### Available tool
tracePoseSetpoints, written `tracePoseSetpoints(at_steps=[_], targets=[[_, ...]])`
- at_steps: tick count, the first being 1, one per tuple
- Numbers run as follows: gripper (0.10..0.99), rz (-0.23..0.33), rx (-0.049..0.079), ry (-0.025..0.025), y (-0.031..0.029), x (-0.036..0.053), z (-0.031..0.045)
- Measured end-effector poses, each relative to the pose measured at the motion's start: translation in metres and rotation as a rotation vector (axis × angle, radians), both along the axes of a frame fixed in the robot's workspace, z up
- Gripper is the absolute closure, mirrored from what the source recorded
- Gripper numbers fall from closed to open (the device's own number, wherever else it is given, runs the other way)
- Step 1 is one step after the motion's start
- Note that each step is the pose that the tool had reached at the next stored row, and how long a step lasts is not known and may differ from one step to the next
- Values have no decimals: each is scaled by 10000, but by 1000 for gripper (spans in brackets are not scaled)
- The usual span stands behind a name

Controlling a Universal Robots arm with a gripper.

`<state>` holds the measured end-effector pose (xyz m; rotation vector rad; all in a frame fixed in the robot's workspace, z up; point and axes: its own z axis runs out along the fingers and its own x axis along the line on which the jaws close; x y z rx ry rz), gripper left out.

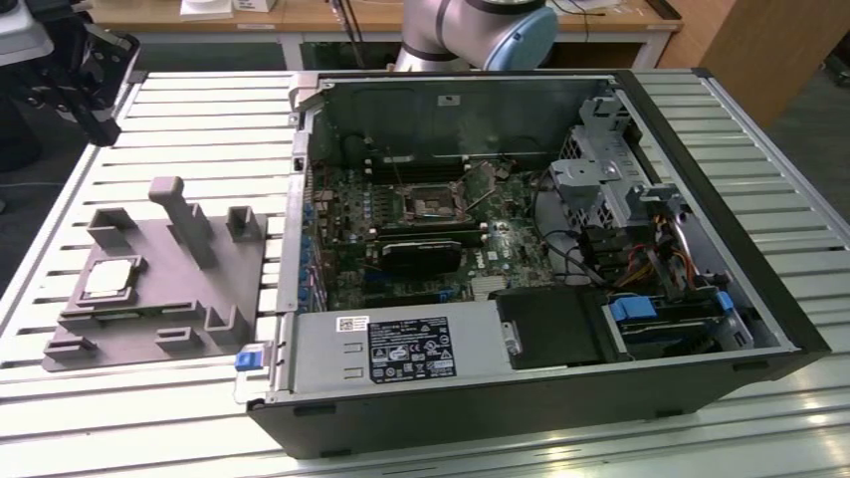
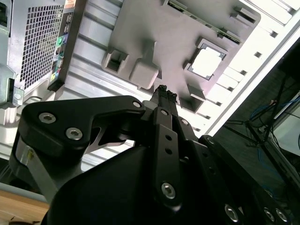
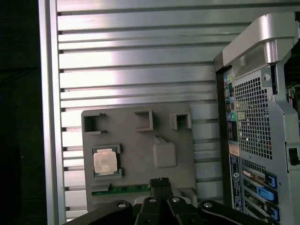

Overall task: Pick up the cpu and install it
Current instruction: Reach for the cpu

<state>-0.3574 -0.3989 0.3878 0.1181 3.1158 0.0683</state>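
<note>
Your gripper (image 2: 164,92) hangs over the grey tray (image 1: 159,291), jaws closed and empty. The cpu (image 1: 109,279) sits in its recess, held square for pickup, at 9 o'clock from the computer case (image 1: 531,423).

In the exterior view a ribbed metal table (image 1: 199,129) sat dead centre, wooden desk (image 1: 332,20) back at 12 o'clock, wooden cabinet (image 1: 757,50) at 2, dark floor (image 1: 830,169) at 3.
</note>
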Motion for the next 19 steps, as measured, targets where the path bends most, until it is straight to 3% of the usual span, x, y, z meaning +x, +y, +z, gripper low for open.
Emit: tracePoseSetpoints(at_steps=[10, 19], targets=[[980, 0, 0, 0, 0, -95, -4], [980, -1, 0, 0, 0, -232, -6]])
